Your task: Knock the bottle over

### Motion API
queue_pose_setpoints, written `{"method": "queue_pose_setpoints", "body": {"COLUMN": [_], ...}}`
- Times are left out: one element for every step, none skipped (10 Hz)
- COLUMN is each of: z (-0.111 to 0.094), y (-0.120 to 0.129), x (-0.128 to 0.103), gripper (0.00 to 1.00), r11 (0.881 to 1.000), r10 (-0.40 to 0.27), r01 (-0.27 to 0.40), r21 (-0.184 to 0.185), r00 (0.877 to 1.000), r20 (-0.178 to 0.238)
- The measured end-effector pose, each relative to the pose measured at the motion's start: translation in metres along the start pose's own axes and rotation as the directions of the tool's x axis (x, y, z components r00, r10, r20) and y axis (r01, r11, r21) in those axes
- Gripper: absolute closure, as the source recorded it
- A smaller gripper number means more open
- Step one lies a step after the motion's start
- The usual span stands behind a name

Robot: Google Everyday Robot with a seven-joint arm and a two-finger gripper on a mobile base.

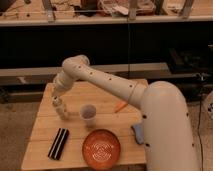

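1. While the arm reaches across the desk [107, 97], the tool [57, 95] sits right above the bottle [60, 108].
2. Bottle's upright, at 9 o'clock from the cup [88, 113].
3. Black block [58, 143] at 6 o'clock of the bottle.

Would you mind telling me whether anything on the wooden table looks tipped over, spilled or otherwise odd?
Nothing stands out. The bottle is upright at the table's left side, with the gripper right at its top. The cup stands upright beside it, and the black block lies flat, with no spill visible.
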Motion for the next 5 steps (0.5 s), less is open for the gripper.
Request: {"method": "queue_pose_setpoints", "body": {"z": [-0.014,-0.032,-0.048,-0.073,-0.088], "y": [0.003,0.01,0.018,0.031,0.041], "x": [-0.027,-0.054,-0.074,-0.099,-0.115], "gripper": [0.85,0.85,0.85,0.85,0.85], "r11": [1.0,0.998,0.997,0.993,0.993], "r10": [-0.026,-0.055,-0.079,-0.11,-0.109], "r01": [0.026,0.054,0.076,0.102,0.1], "r21": [0.001,0.014,0.034,0.067,0.069], "r00": [0.999,0.997,0.993,0.986,0.986], "r20": [0.027,0.059,0.087,0.124,0.129]}}
